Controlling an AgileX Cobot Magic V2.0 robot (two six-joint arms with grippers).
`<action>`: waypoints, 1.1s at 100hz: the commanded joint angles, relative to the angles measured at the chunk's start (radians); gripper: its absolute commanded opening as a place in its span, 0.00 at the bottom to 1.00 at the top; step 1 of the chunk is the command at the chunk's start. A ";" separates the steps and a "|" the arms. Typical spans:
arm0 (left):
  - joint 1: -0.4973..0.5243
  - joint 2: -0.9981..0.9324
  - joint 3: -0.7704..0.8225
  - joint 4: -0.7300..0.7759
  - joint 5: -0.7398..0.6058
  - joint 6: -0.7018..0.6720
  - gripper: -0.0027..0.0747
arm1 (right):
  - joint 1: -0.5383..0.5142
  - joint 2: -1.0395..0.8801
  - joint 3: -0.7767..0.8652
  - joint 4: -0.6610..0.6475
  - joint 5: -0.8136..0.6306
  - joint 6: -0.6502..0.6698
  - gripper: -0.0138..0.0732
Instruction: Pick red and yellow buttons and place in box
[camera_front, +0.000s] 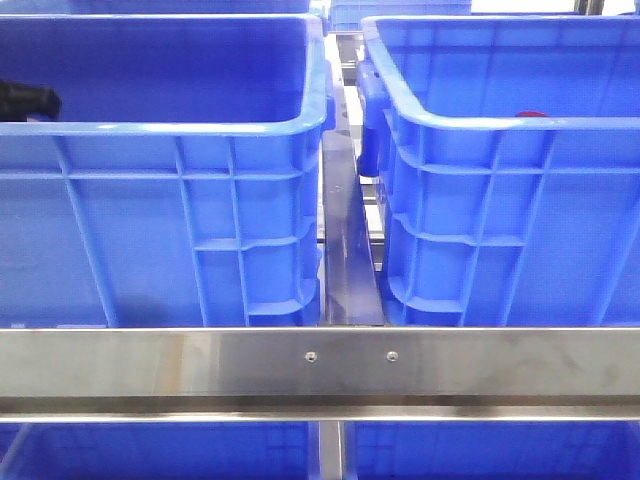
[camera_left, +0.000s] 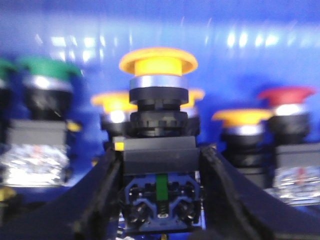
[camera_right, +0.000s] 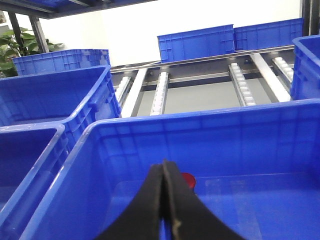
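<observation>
In the left wrist view, my left gripper (camera_left: 159, 165) has its black fingers (camera_left: 107, 175) pressed against both sides of a yellow button's (camera_left: 158, 62) black body, inside a blue crate. More buttons stand around it, among them a red one (camera_left: 287, 95). My right gripper (camera_right: 164, 167) is shut and empty, hanging inside the box (camera_right: 200, 117). Partly hidden behind its tips, a red button (camera_right: 188, 179) lies on the box floor. In the front view this box (camera_front: 480, 125) is the right one, with a bit of red (camera_front: 532, 114) showing over its rim.
The left crate (camera_front: 200, 130) holds green buttons (camera_left: 42, 67) and further yellow ones (camera_left: 240, 117), packed close. A dark part of the left arm (camera_front: 25, 100) shows inside it. A steel rail (camera_front: 320, 360) crosses in front. More blue crates (camera_right: 195, 42) and roller tracks (camera_right: 240, 82) lie beyond.
</observation>
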 joint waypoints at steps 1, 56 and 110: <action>-0.001 -0.095 -0.031 -0.003 -0.035 -0.008 0.01 | -0.002 -0.004 -0.025 -0.014 -0.008 -0.008 0.08; -0.284 -0.496 -0.031 0.012 0.118 0.061 0.01 | -0.002 -0.004 -0.025 -0.014 -0.001 -0.008 0.08; -0.771 -0.585 -0.031 0.014 0.145 0.069 0.01 | -0.002 -0.004 -0.025 -0.014 0.024 -0.008 0.10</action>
